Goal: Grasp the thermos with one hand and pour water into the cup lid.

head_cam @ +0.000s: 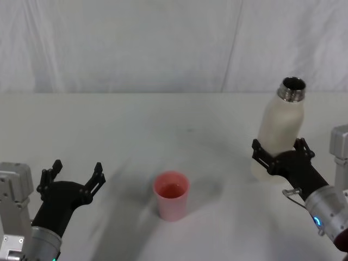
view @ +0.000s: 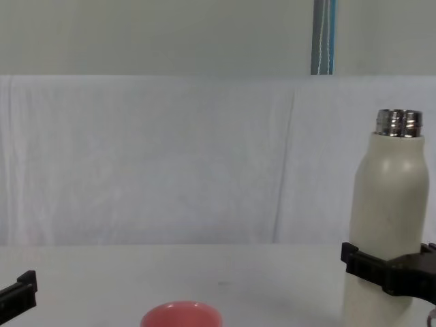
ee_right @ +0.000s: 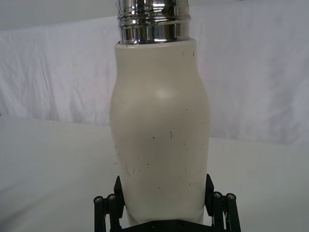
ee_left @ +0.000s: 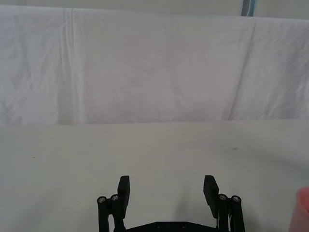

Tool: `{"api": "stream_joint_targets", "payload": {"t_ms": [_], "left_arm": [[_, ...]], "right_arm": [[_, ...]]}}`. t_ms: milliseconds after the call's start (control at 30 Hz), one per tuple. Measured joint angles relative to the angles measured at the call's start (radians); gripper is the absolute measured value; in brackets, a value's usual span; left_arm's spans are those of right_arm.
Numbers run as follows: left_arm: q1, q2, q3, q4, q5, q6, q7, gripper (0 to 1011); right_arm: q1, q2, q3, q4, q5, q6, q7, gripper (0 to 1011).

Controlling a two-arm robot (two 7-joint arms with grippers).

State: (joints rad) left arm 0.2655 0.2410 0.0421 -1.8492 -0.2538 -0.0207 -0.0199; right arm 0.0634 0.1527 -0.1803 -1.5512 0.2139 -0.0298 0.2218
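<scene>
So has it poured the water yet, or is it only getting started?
Only started. Done: the right pincer is clamped around the lower body of the thermos, which stands upright with its steel neck open. Left: carrying it over and tipping it into the pink cup lid at mid-table. The left pincer waits open, away from the cup lid.

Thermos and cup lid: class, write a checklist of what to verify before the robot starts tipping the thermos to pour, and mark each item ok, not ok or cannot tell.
1. Right gripper closed around the thermos low on its body: ok.
2. Thermos upright, steel neck uncapped: ok.
3. Cup lid upright on the table, mouth up: ok.
4. Thermos neck above the cup lid: not ok; the thermos is off to the cup lid's right.
5. Left gripper open and apart from the cup lid: ok.
6. Water in the thermos: cannot tell.
</scene>
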Motion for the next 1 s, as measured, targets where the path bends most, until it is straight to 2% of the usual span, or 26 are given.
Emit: {"api": "stream_joint_targets", "payload": {"t_ms": [567,1000], "left_arm": [[0.000,0.000,0.000,0.000,0.000,0.000,0.000,1001],[0.000,0.000,0.000,0.000,0.000,0.000,0.000,1001]], "right_arm": [[0.113,-0.011,-0.038,0.148,-0.019,-0.040,0.008,951],[0.162,-0.019,-0.052,0.208,-0.030,-0.064,0.017,951]]}}
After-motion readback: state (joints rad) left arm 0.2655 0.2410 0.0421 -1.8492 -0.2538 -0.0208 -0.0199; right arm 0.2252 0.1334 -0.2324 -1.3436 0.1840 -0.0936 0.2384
